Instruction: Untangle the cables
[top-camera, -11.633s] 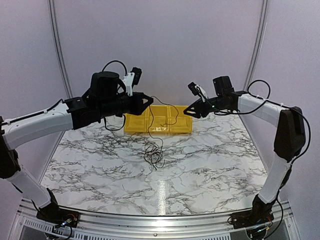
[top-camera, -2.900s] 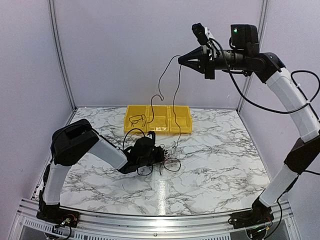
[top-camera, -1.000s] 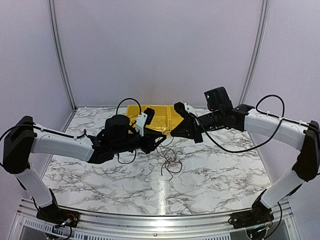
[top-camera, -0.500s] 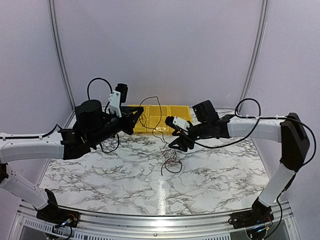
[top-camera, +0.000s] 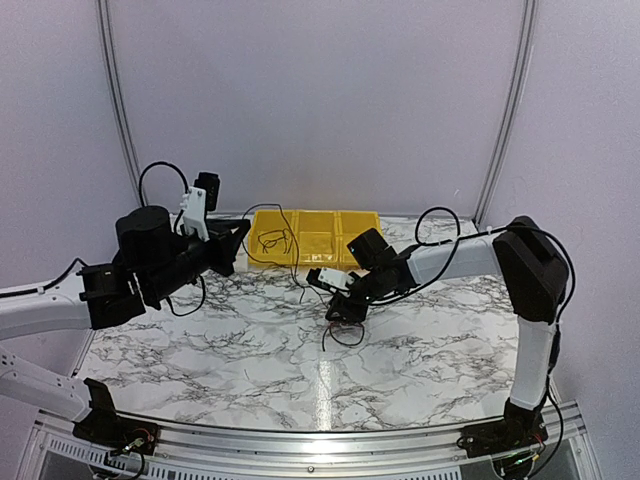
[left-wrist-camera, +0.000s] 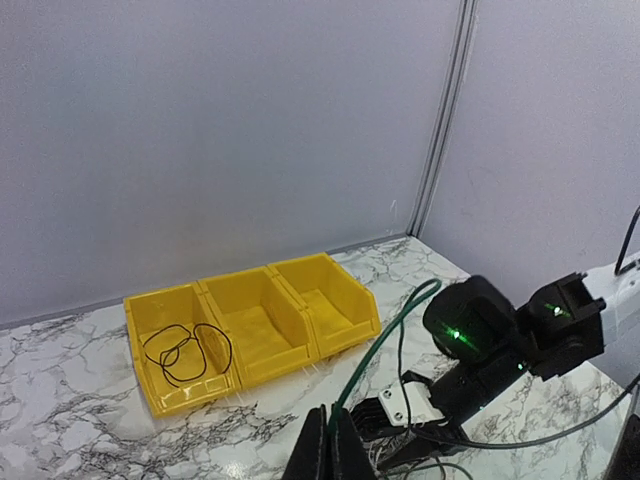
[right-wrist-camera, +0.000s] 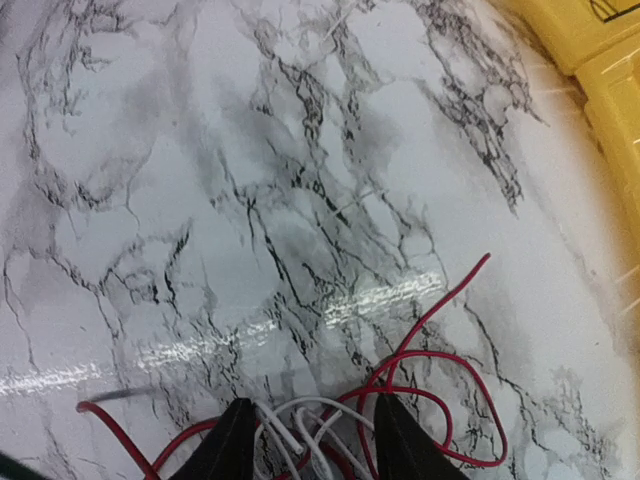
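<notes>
The cables' tangle (top-camera: 344, 324) lies on the marble table in front of the yellow bins. My right gripper (top-camera: 341, 307) is down on it, open, its fingers (right-wrist-camera: 236, 441) on either side of red wire (right-wrist-camera: 468, 402) and white wires (right-wrist-camera: 312, 422). My left gripper (top-camera: 238, 240) is raised at the left, shut (left-wrist-camera: 332, 452) on one thin dark cable (left-wrist-camera: 388, 342) that runs over to the tangle under the right gripper. Another black cable (left-wrist-camera: 185, 350) lies coiled in the left bin compartment.
The three-compartment yellow bin (top-camera: 318, 226) stands at the back middle; its middle and right compartments (left-wrist-camera: 322, 300) hold nothing. A corner of it shows in the right wrist view (right-wrist-camera: 605, 70). The right arm (left-wrist-camera: 490, 340) lies low across the table's right half.
My left gripper has pulled back to the left with its cable. My right gripper has dropped lower onto the tangle and its arm has folded closer to the table.
</notes>
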